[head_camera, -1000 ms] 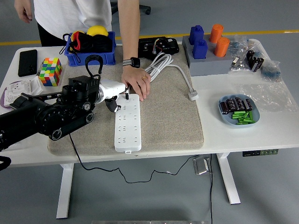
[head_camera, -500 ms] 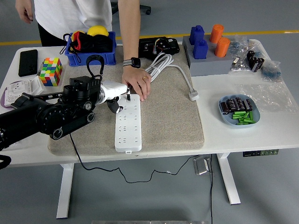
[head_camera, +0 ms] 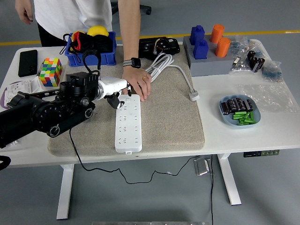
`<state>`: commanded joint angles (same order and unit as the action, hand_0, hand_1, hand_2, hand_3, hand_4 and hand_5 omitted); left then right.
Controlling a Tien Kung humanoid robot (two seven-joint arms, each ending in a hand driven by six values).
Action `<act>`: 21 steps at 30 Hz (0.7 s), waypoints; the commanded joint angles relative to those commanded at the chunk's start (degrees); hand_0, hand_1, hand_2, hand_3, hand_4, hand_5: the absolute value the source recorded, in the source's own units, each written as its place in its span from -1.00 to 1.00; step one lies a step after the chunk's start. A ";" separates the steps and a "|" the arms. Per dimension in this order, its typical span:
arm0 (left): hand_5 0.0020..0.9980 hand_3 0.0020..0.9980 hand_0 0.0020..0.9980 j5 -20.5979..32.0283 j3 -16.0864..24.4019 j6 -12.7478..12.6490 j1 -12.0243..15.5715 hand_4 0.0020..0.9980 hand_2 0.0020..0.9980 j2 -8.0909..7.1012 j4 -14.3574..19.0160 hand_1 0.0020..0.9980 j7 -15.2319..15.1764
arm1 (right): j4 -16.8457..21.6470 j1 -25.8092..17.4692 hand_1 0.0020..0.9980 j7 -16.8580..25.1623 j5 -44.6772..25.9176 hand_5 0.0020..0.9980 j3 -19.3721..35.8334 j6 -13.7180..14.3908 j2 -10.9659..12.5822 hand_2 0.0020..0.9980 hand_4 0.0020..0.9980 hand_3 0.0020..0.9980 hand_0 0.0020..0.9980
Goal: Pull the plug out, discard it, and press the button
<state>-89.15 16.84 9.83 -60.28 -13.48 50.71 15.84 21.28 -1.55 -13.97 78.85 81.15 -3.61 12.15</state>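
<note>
Reaching in from the left over the grey mat [head_camera: 173,117], the left hand [head_camera: 111,88] is just above the white power strip [head_camera: 128,123], whose far end a person's hand [head_camera: 138,83] steadies.

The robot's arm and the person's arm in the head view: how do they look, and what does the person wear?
The robot's left arm is bulky and black, with round joint housings and small silver screws; its left hand is white. A thin black cable loops above the wrist. The person's arm is bare below a white T-shirt, with a black wristwatch and a ring.
</note>
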 joint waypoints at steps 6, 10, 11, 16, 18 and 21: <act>-0.99 0.39 -0.76 -1.95 11.85 0.29 5.12 0.09 -0.62 -2.26 4.49 -0.82 0.01 | 0.12 -0.03 0.50 0.00 0.09 0.59 0.06 -0.01 -0.15 0.49 0.58 0.49 0.57; -1.00 0.39 -0.71 -2.41 21.61 -0.45 10.65 0.11 -0.46 -3.62 9.24 -0.69 -0.23 | 0.09 -0.16 0.50 0.01 0.21 0.59 0.15 0.03 -0.25 0.49 0.58 0.49 0.57; -1.00 0.39 -0.71 -2.66 23.77 -0.73 12.02 0.11 -0.46 -3.82 10.38 -0.69 -0.43 | 0.06 -0.20 0.50 0.00 0.22 0.59 0.13 0.01 -0.27 0.49 0.58 0.49 0.57; -1.00 0.40 -0.64 -4.47 35.76 -3.01 19.48 0.21 -0.30 -3.42 15.44 -0.57 -2.14 | 0.12 -0.21 0.49 0.00 0.26 0.59 0.03 0.01 -0.33 0.49 0.58 0.49 0.57; -1.00 0.40 -0.64 -4.52 40.23 -4.18 22.52 0.21 -0.30 -2.77 17.31 -0.57 -3.43 | 0.17 -0.16 0.49 0.01 0.22 0.59 -0.09 -0.01 -0.34 0.49 0.58 0.49 0.57; -0.67 0.49 -0.51 -4.52 47.68 -5.68 26.88 0.38 -0.20 -1.54 19.64 -0.36 -5.40 | 0.22 -0.07 0.49 0.02 0.21 0.59 -0.19 0.00 -0.32 0.49 0.58 0.49 0.57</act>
<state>-93.67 64.52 4.15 -33.40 -15.03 70.35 10.44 21.49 -1.62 -13.95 79.06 80.95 -3.61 11.83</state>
